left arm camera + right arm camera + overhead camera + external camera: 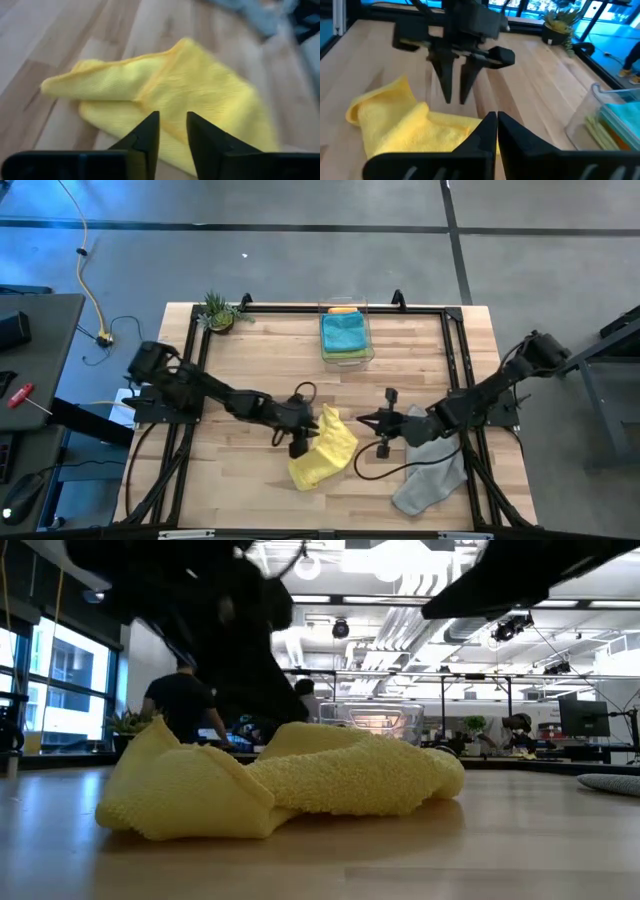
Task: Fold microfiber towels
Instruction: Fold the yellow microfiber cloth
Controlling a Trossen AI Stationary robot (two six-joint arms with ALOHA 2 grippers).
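At the table's near edge your crumpled yellow microfiber towel (323, 448) lies loosely bunched on the pale wooden tabletop (250, 485), its long axis running on a diagonal from the near left toward the far right, where one corner (330, 415) peaks up. The left gripper (297, 448) hangs just over the towel's left edge, fingers pointing down and standing slightly apart with nothing between them; in its wrist view the cloth's doubled-over flap (115, 80) lies straight ahead of the fingertips. You have the left arm nearer to this towel, almost touching it.

The right gripper (383, 435) hovers beside the towel's right side, a bare strip of wood between them, its jaws pressed together and empty. Seen from its wrist, the towel lies just ahead of and below the tips, with the left gripper (455, 92) poised above the far side of the cloth. My read: a fold here would turn on taking the raised corner and drawing it along that diagonal, and the left arm is better placed for that.

Under and behind the right arm a rumpled grey microfiber towel (432, 480) lies flat near the table's right edge. Farther off, at the far side, the clear plastic bin (347, 332) holds a folded teal cloth (344, 332) on top of a stack, beside a small potted plant (220, 313).
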